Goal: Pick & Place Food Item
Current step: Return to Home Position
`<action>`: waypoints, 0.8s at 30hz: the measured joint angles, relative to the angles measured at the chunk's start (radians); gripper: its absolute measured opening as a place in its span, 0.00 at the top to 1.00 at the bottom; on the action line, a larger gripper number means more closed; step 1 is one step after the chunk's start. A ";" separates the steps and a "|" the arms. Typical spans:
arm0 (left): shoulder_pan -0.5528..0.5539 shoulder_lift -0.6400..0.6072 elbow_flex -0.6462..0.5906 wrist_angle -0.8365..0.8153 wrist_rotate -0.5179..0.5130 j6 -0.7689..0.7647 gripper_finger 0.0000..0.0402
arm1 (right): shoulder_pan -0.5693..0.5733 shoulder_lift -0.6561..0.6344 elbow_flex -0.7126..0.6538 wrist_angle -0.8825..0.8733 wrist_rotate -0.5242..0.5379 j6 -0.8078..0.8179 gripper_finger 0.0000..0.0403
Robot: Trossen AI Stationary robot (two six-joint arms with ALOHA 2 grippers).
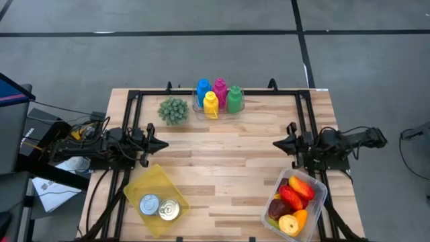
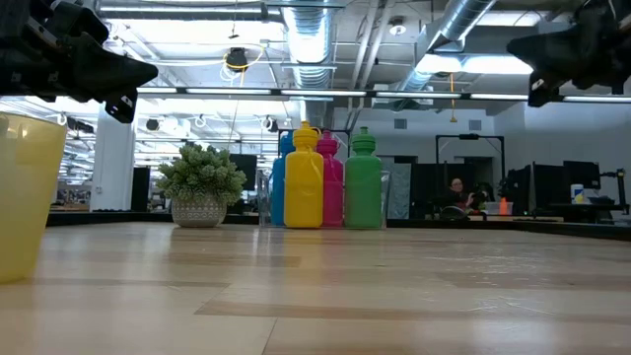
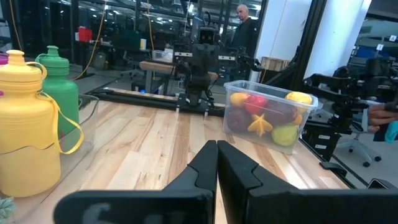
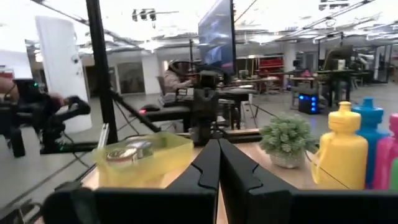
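Note:
A clear bin (image 1: 293, 205) of toy fruit stands at the table's near right corner; it also shows in the left wrist view (image 3: 268, 118). A yellow bin (image 1: 156, 199) with two cans stands at the near left, also in the right wrist view (image 4: 144, 155). My left gripper (image 1: 164, 144) hovers shut above the table's left side, pointing right (image 3: 216, 146). My right gripper (image 1: 277, 143) hovers shut at the right side, just beyond the fruit bin, pointing left (image 4: 218, 144). Neither holds anything.
Several coloured bottles (image 1: 218, 97) stand in a clear tray at the far edge's middle, with a small potted plant (image 1: 173, 110) to their left. Bare wood lies between the two grippers. A black frame (image 1: 215, 93) runs round the table. People show in the room beyond.

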 joint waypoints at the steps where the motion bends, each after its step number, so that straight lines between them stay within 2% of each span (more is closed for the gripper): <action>1: 0.000 0.002 0.000 0.000 0.000 0.000 1.00 | -0.014 0.000 0.000 -0.007 -0.024 -0.003 1.00; 6: 0.000 0.006 0.000 0.000 0.000 0.000 1.00 | -0.067 0.001 0.000 -0.145 -0.057 0.043 1.00; 11: 0.000 0.006 0.000 0.000 0.000 0.000 1.00 | -0.083 0.001 0.001 -0.160 -0.152 0.062 1.00; 24: 0.000 0.006 0.000 0.000 0.000 0.000 1.00 | -0.091 0.001 0.001 -0.164 -0.151 0.082 1.00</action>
